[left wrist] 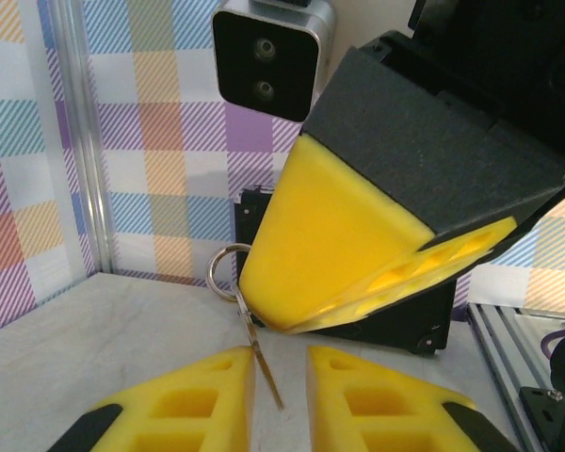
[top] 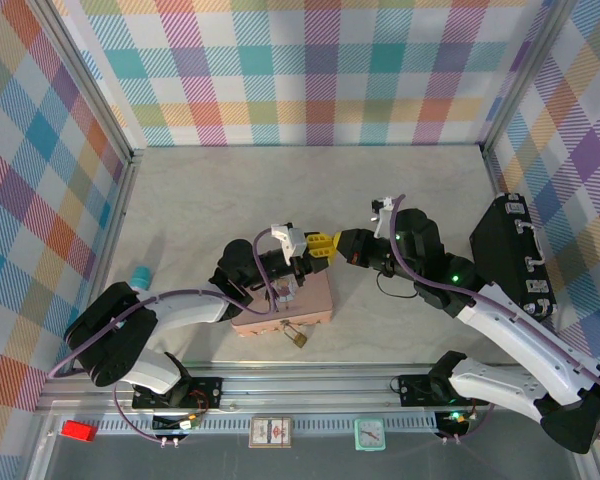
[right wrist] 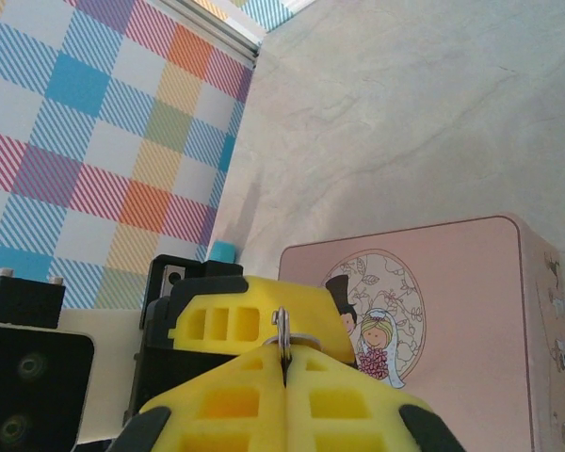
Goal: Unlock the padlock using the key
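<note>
Pinches the key in the shut right jaws by its ring end, blade pointing into the narrow gap of the left jaws, close against one side; cannot tell if touching. Meets tip to tip over the pink tin on the bench. Finds the padlock at the tin's near side, apart from the key.
</note>
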Tool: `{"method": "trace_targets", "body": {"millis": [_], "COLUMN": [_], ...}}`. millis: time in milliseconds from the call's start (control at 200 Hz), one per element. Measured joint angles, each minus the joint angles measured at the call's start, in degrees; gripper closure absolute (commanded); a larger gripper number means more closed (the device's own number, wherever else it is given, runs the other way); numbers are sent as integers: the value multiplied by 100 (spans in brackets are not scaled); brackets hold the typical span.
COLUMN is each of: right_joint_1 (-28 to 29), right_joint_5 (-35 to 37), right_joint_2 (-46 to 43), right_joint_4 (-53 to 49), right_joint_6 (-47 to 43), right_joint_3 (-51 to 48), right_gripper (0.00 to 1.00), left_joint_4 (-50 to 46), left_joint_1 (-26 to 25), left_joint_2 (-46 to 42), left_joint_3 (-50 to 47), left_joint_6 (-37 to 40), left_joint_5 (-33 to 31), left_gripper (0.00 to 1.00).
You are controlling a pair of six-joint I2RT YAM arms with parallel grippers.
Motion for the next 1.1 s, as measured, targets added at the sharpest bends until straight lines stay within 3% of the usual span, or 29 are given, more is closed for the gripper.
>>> {"method": "trace_targets", "body": {"millis": [350, 520, 625, 710, 830, 915, 1100], "right_joint_1": [0, 2, 0, 2, 11, 11, 9], "right_joint_5": [0, 2, 17, 57, 247, 540, 1119], "right_joint_2": [2, 2, 2, 0, -42, -162, -793], "right_joint_4": [0, -20, -20, -42, -162, -243, 398], "right_joint_6": [15, 15, 13, 4, -103, -461, -2173], "right_joint_3": [0, -4, -15, -22, -24, -85, -1049], "right_gripper": [100, 100, 99, 89, 51, 34, 23], "left_joint_4": [-105, -166, -267, -492, -1108, -2118, -5508], "left_joint_1": [42, 96, 118, 155, 201, 225, 225], "left_joint_2": [-11, -11, -48, -138, -348, -608, -911], "left_joint_3": [2, 2, 2, 31, 179, 479, 2240], "left_joint_6": [4, -2, -15, -17, 2, 118, 293], "left_joint_5": [35, -7, -9, -9, -15, -175, -1178], "left_gripper": [88, 100, 100, 100, 100, 100, 100]}}
